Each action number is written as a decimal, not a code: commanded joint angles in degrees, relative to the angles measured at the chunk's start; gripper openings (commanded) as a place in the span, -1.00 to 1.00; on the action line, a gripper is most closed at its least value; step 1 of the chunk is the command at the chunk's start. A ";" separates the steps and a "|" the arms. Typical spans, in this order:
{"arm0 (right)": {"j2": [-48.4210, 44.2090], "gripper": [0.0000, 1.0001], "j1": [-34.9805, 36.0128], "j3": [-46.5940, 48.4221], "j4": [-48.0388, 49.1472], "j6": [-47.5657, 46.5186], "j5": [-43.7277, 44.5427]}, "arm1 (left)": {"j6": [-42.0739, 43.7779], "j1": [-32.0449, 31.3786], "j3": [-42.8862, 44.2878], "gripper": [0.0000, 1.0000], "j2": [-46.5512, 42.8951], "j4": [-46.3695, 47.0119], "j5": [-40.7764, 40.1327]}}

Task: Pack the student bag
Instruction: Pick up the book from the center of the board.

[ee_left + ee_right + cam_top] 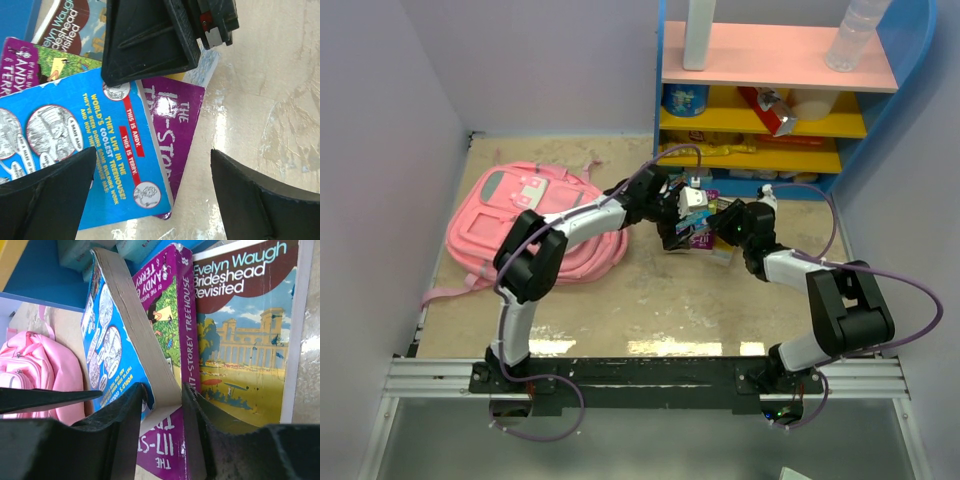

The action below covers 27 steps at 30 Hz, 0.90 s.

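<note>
Toward 10 o'clock on the mottled beige worktop [620, 310] lies the student bag [490, 235], a large soft pink fabric backpack, flat with its front upward. Its long axis runs roughly from 10 o'clock to 4 o'clock, with the grey-and-white patch at the 10 o'clock end and a pink strap trailing toward 8 o'clock. The left arm crosses above its 3 o'clock side, and I cannot tell whether the zippers are open or what is inside. At the bag's 3 o'clock, near the worktop's centre, three paperbacks lie together. The right hand [162, 400] pinches the page edge of a bright blue paperback [100, 165] with cartoon speech bubbles, tilting it up off a purple treehouse paperback [170, 315] that lies flat beneath it. A yellow-and-blue "Brideshead Revisited" paperback [245, 340] lies flat just beside the purple one. The left hand [152, 155] hangs over these books with its fingers spread wide, touching nothing. At 1 o'clock stands a blue-framed shelf unit [770, 55]. Its pink top board carries a tall white bottle [700, 35] and a clear plastic bottle [855, 35], and the yellow shelf below holds a blue-and-white tin [685, 100] and a red packet [770, 108].
</note>
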 commanded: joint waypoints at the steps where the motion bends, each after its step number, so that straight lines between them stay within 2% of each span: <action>1: -0.02 -0.24 0.35 2.61 3.84 0.62 -1.02 | -1.00 2.32 -1.20 1.00 -6.05 0.56 2.31; 5: -0.89 -0.36 0.35 3.84 2.26 0.27 -1.28 | -1.08 6.36 -4.63 1.00 -8.34 1.88 0.46; 10: -2.83 -0.48 0.35 3.58 1.03 0.09 -1.02 | -0.47 9.26 -7.89 1.00 -9.22 4.87 -7.44; 14: -5.11 -0.61 0.35 3.58 -2.13 -0.26 -0.67 | 1.37 9.80 -9.47 1.00 -8.09 5.40 -12.71; 19: -6.43 -0.88 0.26 3.14 -4.86 -0.35 3.11 | 2.43 9.71 -8.16 1.00 -5.10 7.15 -19.31; 21: -7.83 -0.99 0.35 3.49 -8.28 -0.35 6.18 | 2.34 9.88 -6.84 1.00 -4.04 7.42 -19.32; 27: -13.54 -1.00 0.26 2.79 -17.69 -1.84 13.73 | 2.61 9.88 -5.17 1.00 -4.04 6.89 -13.87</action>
